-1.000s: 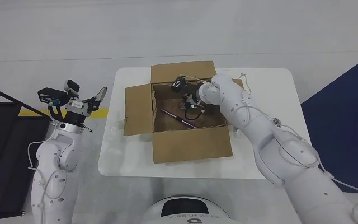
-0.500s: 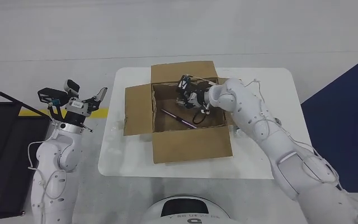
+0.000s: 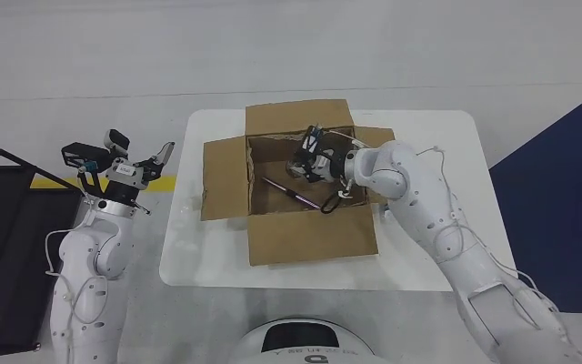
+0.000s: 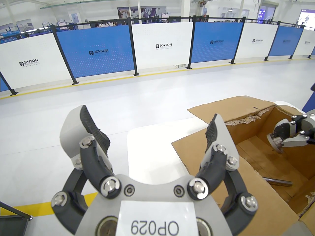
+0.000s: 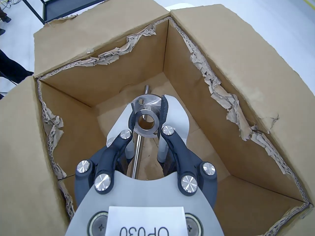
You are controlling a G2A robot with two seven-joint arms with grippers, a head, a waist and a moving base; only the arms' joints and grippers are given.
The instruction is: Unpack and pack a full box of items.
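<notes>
Right gripper sat inside the open cardboard box on the desk, jaws clamped on a flanged metal bushing above a metal rod lying on the box floor. Left gripper hung off the desk's left side, jaws apart.

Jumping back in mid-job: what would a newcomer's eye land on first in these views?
First, the open cardboard box with ragged torn edges on the white table, and the right gripper inside it, clamped on a flanged metal ring above the box floor. Next, the thin metal rod lying on that floor beneath the ring. The left gripper hangs open beyond the table's edge, holding nothing.
</notes>
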